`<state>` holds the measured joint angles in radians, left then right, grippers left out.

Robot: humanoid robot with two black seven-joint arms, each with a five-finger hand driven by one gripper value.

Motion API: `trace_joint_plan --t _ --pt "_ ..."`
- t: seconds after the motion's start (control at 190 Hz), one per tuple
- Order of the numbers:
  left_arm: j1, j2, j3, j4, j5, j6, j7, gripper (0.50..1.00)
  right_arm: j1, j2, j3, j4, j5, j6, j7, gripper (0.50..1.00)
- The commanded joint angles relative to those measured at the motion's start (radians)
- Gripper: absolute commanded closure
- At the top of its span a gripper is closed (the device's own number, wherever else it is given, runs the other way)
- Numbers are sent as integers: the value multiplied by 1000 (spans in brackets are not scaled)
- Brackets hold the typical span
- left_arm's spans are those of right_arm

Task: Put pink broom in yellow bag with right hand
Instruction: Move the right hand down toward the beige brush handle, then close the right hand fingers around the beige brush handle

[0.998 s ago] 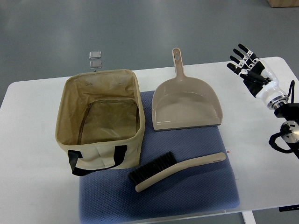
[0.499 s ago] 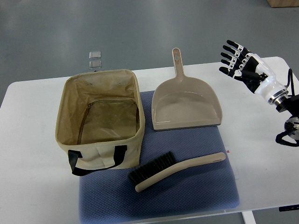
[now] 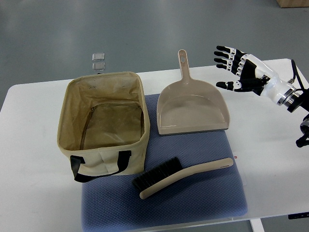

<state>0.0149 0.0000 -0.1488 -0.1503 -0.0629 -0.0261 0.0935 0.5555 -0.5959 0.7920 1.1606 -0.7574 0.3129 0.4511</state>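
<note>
A white table is seen from above, with a blue mat (image 3: 203,193) spread across its lower middle. The right hand (image 3: 241,72) is shown at the upper right of the frame, its arm entering from the right edge; over the last second it has been swung leftward and upward from near the right edge, and it is now held above the table just right of the dustpan handle, with all fingers spread and nothing held. This is judged to be the start of the reach: the hand has been brought nearer the working area, but the broom has not yet been approached. The broom (image 3: 181,175) is left lying on the mat at the lower centre, dark bristles to the left, pale handle pointing right. The bag (image 3: 72,140), beige and open-topped with black handles, stands at the left, partly on the mat, close to the broom's bristle end. The dustpan (image 3: 191,109) lies at the centre. The left arm is not shown. The right arm is cut off by the frame edge. Two small clear objects (image 3: 98,62) beyond the bag cannot be identified.
</note>
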Motion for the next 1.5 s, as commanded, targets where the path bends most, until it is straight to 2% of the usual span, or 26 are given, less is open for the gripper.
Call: trace_joint_plan --t 0.0,0.189,0.499,0.599,0.699,0.877,1.098,1.335,1.497 --pt "0 0 0 0 0 0 0 500 23 -42 -53 64 -85 -3 24 574" --pt "-1 0 0 0 0 0 0 500 55 -99 -134 195 -284 -21 29 576" --pt "0 0 0 0 0 0 0 500 116 -180 -367 381 -657 -170 27 576" --pt "-1 0 0 0 0 0 0 500 139 -194 -402 418 -723 -189 18 576" --pt "0 0 0 0 0 0 0 500 149 -197 -431 422 -784 -195 11 581" --pt "0 0 0 0 0 0 0 500 152 -194 -497 429 -886 -264 -32 583" --pt "0 0 0 0 0 0 0 500 161 -183 -551 429 -959 -268 -89 599" --pt "0 0 0 0 0 0 0 500 162 -170 -571 424 -997 -273 -163 634" --pt "-1 0 0 0 0 0 0 500 162 -156 -573 413 -1034 -273 -189 666"
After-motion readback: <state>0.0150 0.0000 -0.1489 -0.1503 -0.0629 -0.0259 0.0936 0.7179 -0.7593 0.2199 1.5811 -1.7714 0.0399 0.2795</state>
